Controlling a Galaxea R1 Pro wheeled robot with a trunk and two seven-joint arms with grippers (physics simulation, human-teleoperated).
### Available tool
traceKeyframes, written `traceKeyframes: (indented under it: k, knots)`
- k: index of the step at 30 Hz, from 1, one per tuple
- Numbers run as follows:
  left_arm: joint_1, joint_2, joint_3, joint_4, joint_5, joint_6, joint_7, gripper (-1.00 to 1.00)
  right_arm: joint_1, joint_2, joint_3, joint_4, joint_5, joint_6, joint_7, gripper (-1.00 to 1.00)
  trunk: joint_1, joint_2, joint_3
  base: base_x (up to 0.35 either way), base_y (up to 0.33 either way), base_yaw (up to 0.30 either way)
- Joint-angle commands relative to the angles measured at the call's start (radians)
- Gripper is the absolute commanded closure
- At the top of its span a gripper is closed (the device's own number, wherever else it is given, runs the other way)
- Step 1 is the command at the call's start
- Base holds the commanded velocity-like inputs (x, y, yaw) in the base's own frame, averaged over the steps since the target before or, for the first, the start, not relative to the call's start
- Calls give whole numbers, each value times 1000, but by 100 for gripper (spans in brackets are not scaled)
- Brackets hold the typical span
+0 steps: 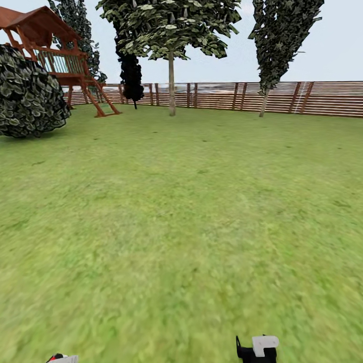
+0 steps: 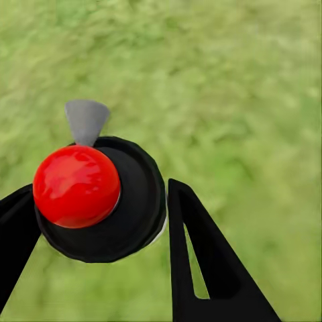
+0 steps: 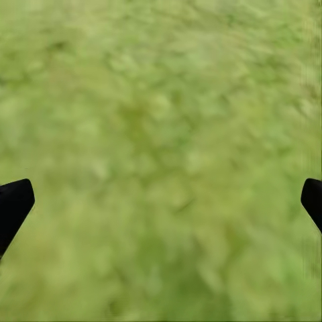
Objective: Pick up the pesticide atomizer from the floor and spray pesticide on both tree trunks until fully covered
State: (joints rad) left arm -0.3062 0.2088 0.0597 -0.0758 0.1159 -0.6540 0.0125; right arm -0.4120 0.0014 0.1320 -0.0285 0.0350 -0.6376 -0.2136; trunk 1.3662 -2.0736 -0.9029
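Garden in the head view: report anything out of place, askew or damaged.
Nothing stands out. The lawn is unbroken, the fence runs level, and the trees stand upright. The atomizer sits between the left gripper's fingers, not spilled. The right gripper is open above grass.

We see the grass floor (image 1: 191, 212) stretching to a wooden fence (image 1: 322, 98); on it stand several trees (image 1: 171, 85), a round bush (image 1: 30, 96) and a playhouse (image 1: 55, 55).
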Motion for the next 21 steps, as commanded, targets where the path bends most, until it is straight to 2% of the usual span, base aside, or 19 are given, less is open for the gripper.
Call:
traceKeyframes:
  k: [1,6,21]
  knots:
    - [-1,0,6,1,-1,-3,-2,100,-1,0,8,1,4,-1,-10,-100,0,0,-1,340,84,0]
    - [-1,0,6,1,-1,-2,-2,100,-1,0,8,1,4,-1,-10,-100,0,0,-1,340,79,0]
    - [-1,-1,5,1,-1,-2,-2,100,-1,0,8,1,4,-1,-10,-100,0,0,-1,340,3,0]
